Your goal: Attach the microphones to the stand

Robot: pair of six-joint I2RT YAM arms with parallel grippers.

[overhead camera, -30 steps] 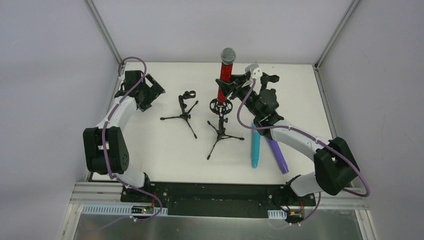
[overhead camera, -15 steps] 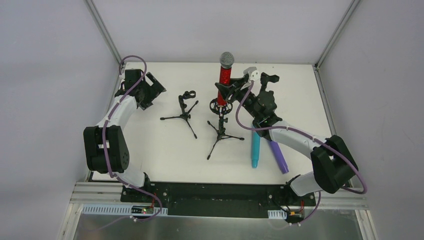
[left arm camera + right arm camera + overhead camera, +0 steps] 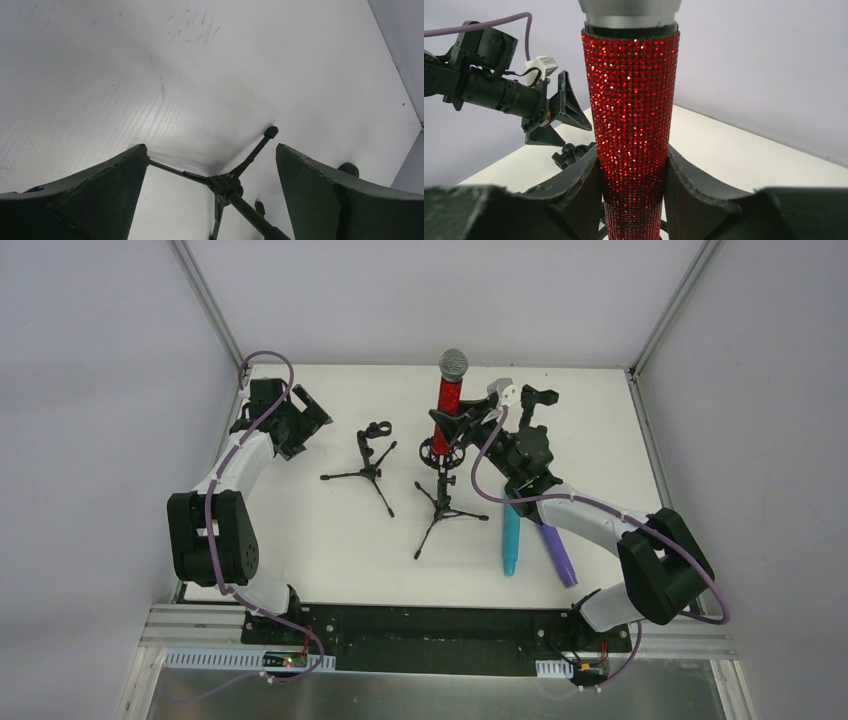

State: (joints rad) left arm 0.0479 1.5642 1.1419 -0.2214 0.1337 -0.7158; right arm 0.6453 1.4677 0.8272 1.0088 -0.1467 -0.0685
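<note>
1. The right gripper was clenched on the red microphone, its jaws pressing the glittered barrel low down, well below the silver mesh head. The microphone stood upright.
2. The microphone's lower end sat at the ring of the ring-mount stand, near the middle of the desk. Whether the end had entered the ring could not be told from any view.
3. The left gripper was released, jaws wide and grasping nothing. It hovered at the far left, near the clip stand, whose tripod legs showed between its fingers in the wrist view.
4. The cyan microphone and the purple microphone lay side by side on the desk, right of the ring-mount stand and partly under the right arm. Neither was mounted.
5. Judgement on the step in hand: seating the red microphone called for a vertical barrel centred over the ring and a slow, straight descent, so that the taper wedged evenly.
6. A sideways push would probably tip the light tripod. The grip was best released only once the barrel sat firm.
</note>
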